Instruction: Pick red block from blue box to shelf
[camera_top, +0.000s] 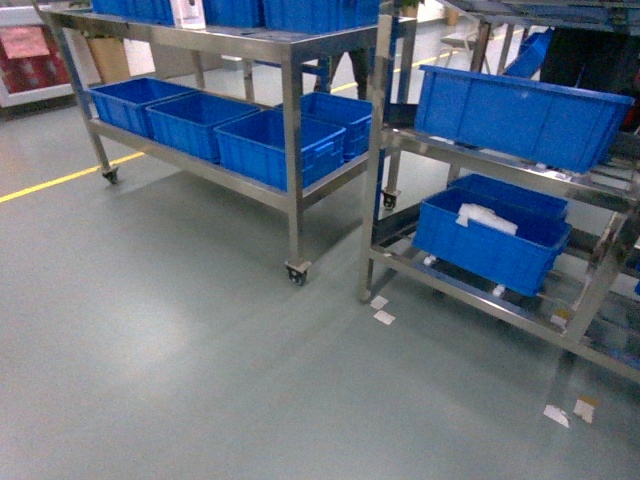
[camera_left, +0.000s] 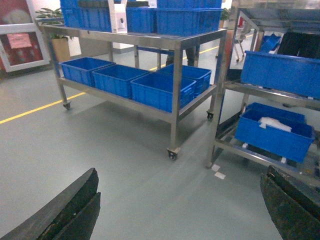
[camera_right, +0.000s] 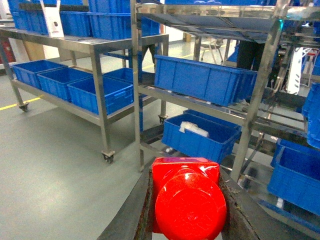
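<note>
The red block (camera_right: 188, 205) fills the bottom of the right wrist view, its round stud facing the camera. My right gripper (camera_right: 186, 176) is shut on it, one dark finger pressed against each side. The steel shelf (camera_right: 136, 75) stands just ahead of that gripper, holding dark blue crates on its tiers; it also shows at the right of the head view as the shelf (camera_top: 378, 150). My left gripper (camera_left: 181, 172) hangs open over bare floor with nothing between its fingers. The blue box is out of view. Neither gripper shows in the head view.
A wheeled steel cart (camera_top: 292, 150) with several dark blue crates stands left of the shelf. One low crate (camera_top: 490, 240) on the shelf holds something white. Paper scraps (camera_top: 380, 310) lie on the grey floor, and a yellow line (camera_top: 60, 180) runs at the left.
</note>
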